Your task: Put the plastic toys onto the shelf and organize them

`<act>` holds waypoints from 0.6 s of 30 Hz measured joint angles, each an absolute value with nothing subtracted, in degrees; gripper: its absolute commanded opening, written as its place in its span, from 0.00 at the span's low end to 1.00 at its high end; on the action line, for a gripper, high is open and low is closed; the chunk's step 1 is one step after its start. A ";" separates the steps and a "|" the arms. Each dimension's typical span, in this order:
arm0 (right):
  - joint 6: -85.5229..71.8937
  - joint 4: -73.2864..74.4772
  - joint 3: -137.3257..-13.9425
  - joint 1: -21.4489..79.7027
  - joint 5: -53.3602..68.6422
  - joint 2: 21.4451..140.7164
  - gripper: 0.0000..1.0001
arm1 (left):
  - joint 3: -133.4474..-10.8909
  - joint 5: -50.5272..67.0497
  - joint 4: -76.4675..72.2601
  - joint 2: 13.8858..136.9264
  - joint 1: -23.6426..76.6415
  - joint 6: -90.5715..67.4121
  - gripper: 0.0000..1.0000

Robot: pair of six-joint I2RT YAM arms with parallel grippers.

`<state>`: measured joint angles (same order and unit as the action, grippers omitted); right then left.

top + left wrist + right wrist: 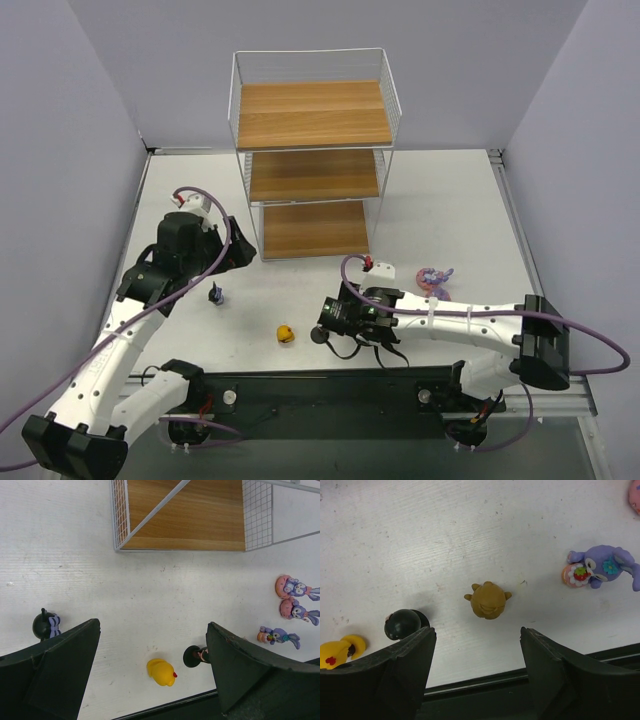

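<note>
The shelf (312, 170) stands at the back centre, its three boards bare; its lowest board shows in the left wrist view (185, 515). My left gripper (238, 256) is open and empty above the table left of the shelf (152, 645). A dark blue-purple toy (216, 293) (46, 625) stands below it. A yellow doll (286, 334) (161, 672) and a black doll (319, 336) (192, 656) lie near the front edge. My right gripper (335, 322) (477, 635) is open and empty, just short of an olive doll (488, 600). Three purple-pink bunnies (433, 280) (295, 587) sit on the right.
The black front rail (330, 390) runs along the near table edge, close to the dolls. Grey walls enclose the table on three sides. In the right wrist view, one purple bunny (600, 567) lies to the right of the olive doll.
</note>
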<state>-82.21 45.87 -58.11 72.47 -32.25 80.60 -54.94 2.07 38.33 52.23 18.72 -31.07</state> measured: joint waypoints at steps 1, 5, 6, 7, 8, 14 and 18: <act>-82.85 45.84 -58.11 72.47 -32.27 81.32 0.69 | -54.94 2.07 38.35 52.34 18.72 -31.07 0.97; -84.71 45.71 -58.08 72.42 -32.23 83.79 0.69 | -54.94 2.39 38.37 52.64 18.72 -31.07 0.97; -84.99 45.52 -58.04 72.40 -32.23 84.20 0.68 | -54.94 2.46 38.37 52.71 18.72 -31.07 0.97; -85.23 45.23 -57.93 72.27 -32.21 84.51 0.69 | -54.94 2.50 38.37 52.77 18.72 -31.05 0.97; -85.43 44.97 -57.78 72.01 -32.18 84.73 0.69 | -54.94 2.50 38.37 52.86 18.72 -31.03 0.97; -85.25 41.74 -55.66 70.78 -31.38 85.08 0.68 | -54.94 2.72 38.54 53.39 18.72 -30.79 0.97; -84.73 38.61 -52.86 69.54 -30.11 85.08 0.65 | -54.94 2.94 38.65 53.39 18.72 -30.59 0.97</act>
<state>-84.73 38.61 -52.86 69.54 -30.11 85.08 -54.94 2.94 38.65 53.39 18.72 -30.59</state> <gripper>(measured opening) 0.675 0.972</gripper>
